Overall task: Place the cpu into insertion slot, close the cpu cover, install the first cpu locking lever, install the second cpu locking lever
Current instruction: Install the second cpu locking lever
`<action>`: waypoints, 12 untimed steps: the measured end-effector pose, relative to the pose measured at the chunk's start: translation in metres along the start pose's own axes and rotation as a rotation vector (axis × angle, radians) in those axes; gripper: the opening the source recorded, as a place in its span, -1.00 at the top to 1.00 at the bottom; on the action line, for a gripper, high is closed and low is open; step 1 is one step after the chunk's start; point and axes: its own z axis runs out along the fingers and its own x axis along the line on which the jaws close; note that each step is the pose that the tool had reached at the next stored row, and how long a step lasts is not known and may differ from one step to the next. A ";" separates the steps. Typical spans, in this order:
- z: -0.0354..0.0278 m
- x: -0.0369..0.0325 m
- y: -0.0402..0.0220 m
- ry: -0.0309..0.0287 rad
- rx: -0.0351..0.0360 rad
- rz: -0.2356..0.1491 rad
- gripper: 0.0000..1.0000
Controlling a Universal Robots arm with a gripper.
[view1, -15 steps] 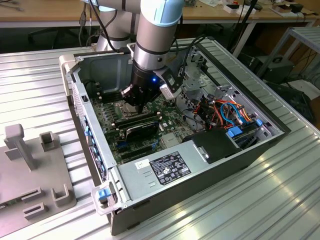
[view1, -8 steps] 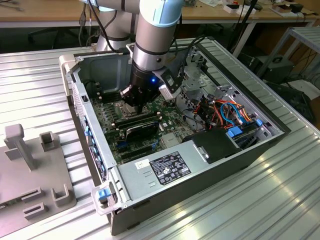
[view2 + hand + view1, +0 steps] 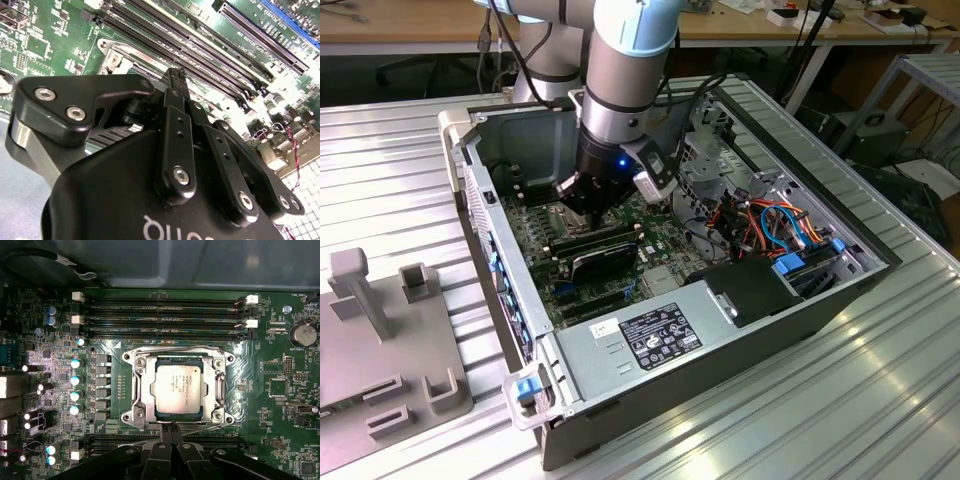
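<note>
Gripper low over motherboard, fingers pressed together, tips meeting, nothing held. Tips just beside near edge of insertion slot. Cpu seated flat in slot, silver top exposed; cpu cover lying down around chip. Beyond socket, long black memory slots. Exterior view: arm reaching down into open computer case on ribbed metal table.
</note>
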 end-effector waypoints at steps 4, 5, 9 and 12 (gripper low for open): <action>-0.0001 -0.0002 -0.0002 0.0037 0.0002 0.000 0.79; -0.0001 -0.0004 -0.0002 0.0047 0.0002 0.000 0.79; 0.0000 -0.0002 -0.0002 0.0053 -0.0002 0.000 0.79; 0.0001 0.0025 -0.0002 0.0055 -0.0001 0.000 0.79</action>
